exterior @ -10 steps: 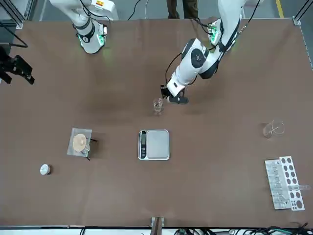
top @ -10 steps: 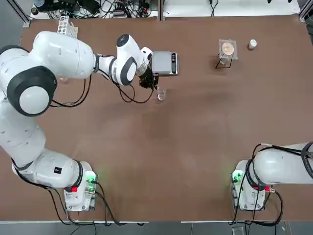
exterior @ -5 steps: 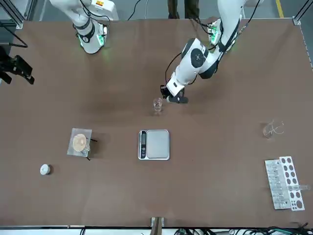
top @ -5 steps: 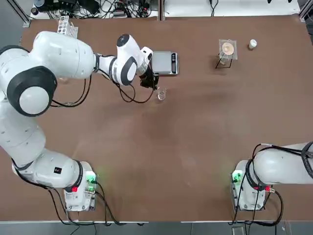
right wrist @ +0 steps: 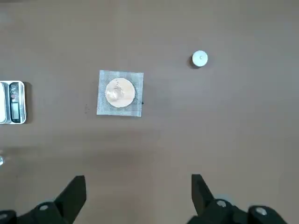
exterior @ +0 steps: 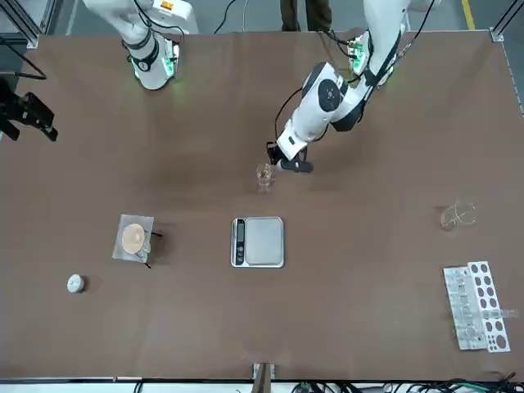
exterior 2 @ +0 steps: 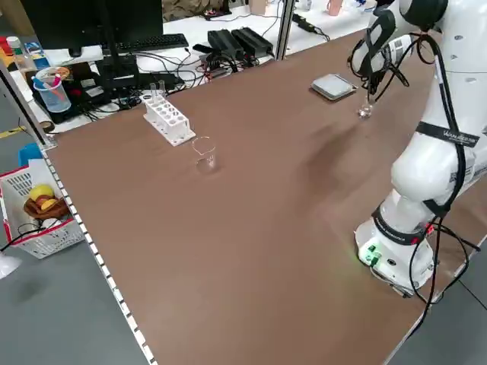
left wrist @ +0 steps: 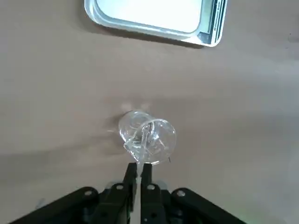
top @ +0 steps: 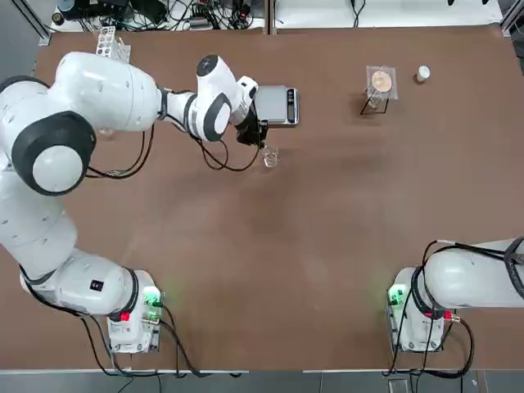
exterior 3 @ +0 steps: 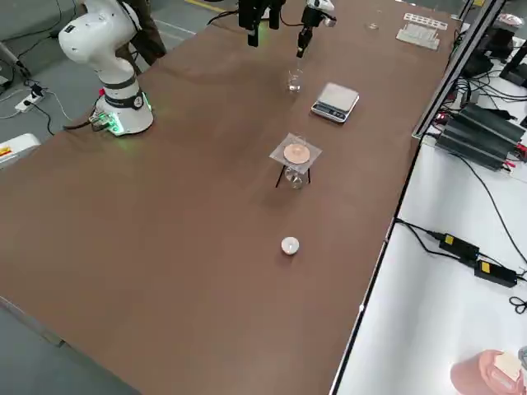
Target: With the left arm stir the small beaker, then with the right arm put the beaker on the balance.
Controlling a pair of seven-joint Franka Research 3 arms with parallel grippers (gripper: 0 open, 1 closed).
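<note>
Presently the left gripper is closed on a thin clear glass rod, which is between its two fingertips. Just below this hand is the small beaker, upright on the table, and the rod reaches down into its mouth.

A little farther from the hand, on the side away from the robot's bases, the balance lies flat, near the beaker but apart from it; its plate carries nothing.

Well out to the left of the same hand stands a wider glass vessel. Beyond this vessel, still farther from the hand, is the white rack, with a clear tube standing upright in it.

To the right of the hand, and more forward, is a wire stand with a gauze square, a pale round disc on it, and a small glass piece under it. Farther right there is a small white cap.

Well apart on the right side, the right gripper hangs above the table, its fingers wide open and holding nothing.
</note>
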